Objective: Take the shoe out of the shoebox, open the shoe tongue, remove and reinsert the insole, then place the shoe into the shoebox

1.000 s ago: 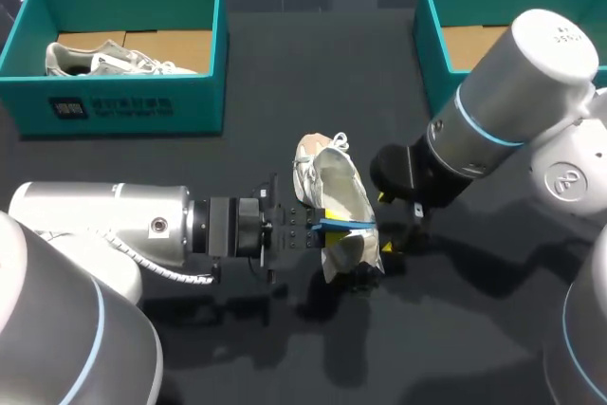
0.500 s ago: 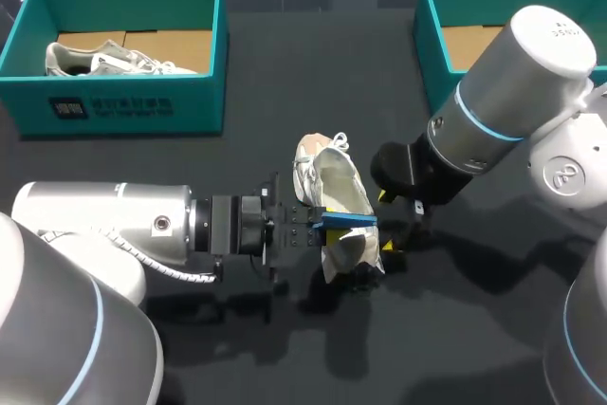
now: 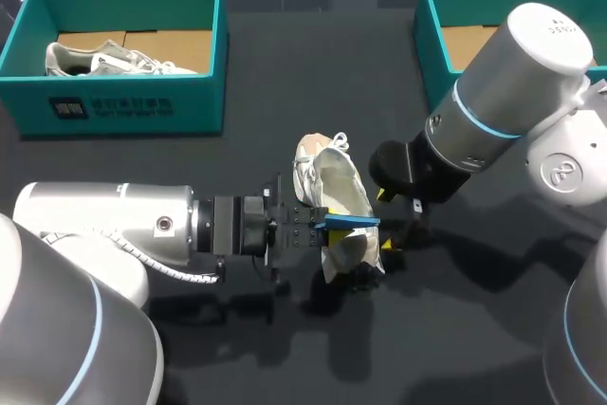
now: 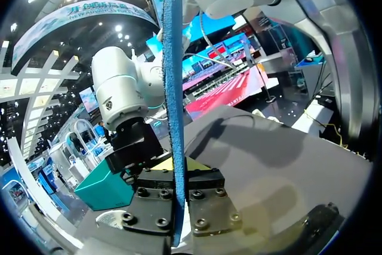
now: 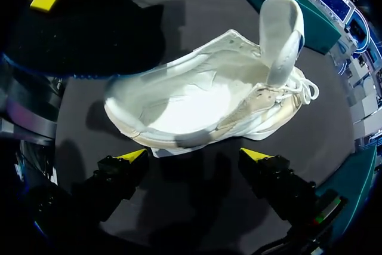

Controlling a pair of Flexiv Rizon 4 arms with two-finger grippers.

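A white shoe (image 3: 334,198) lies in the middle of the black table, opening up, with its tongue (image 5: 279,33) pulled upright. My left gripper (image 3: 319,227) comes in from the left, shut on a thin blue insole (image 3: 354,221) held edge-on over the shoe's heel end. In the left wrist view the blue insole (image 4: 173,106) stands between the fingers of that gripper (image 4: 177,174). My right gripper (image 3: 387,222) hangs open at the shoe's right side. In the right wrist view its fingers (image 5: 132,157) flank the side of the shoe (image 5: 197,103) without touching it.
A teal shoebox (image 3: 123,106) at the back left holds a second pale shoe (image 3: 109,60). Another teal shoebox (image 3: 434,21) stands at the back right, partly hidden by my right arm. Bare dark tabletop lies in front of the shoe.
My left gripper has shifted slightly to the right with the blue insole, further over the shoe. The right arm and the shoe have barely moved.
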